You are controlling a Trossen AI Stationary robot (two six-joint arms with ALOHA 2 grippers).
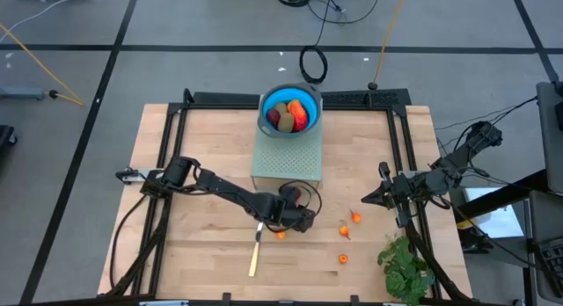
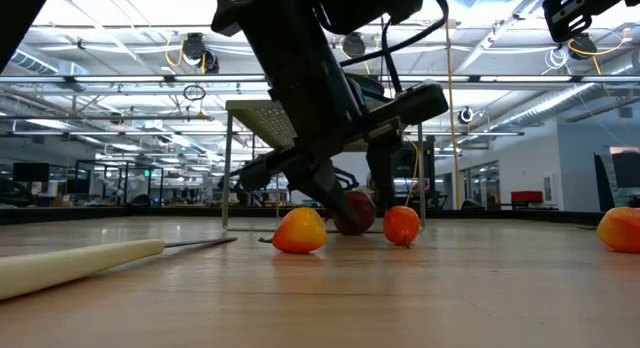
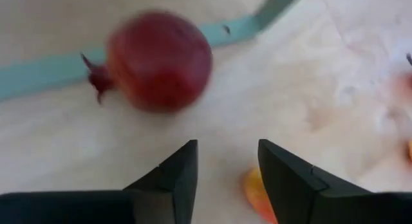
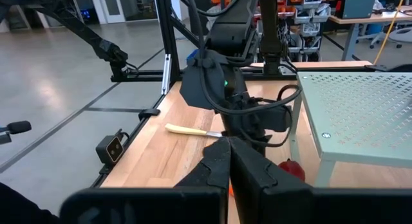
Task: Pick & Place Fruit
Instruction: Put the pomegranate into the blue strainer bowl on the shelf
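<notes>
The left gripper is low over the wooden table, beside the pale green perforated stand — its dark fingers parted, gripping nothing. A round dark red fruit lies just ahead of them, a small orange piece close by. More fruit fills the blue bowl on the stand. The right gripper waits at the table's right side — fingers closed, empty.

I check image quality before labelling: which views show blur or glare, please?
Left wrist view: the dark red fruit is smeared and soft. Low view: the knife handle nearest the camera is out of focus, and the ceiling lights glare. High view: evenly lit and sharp.
</notes>
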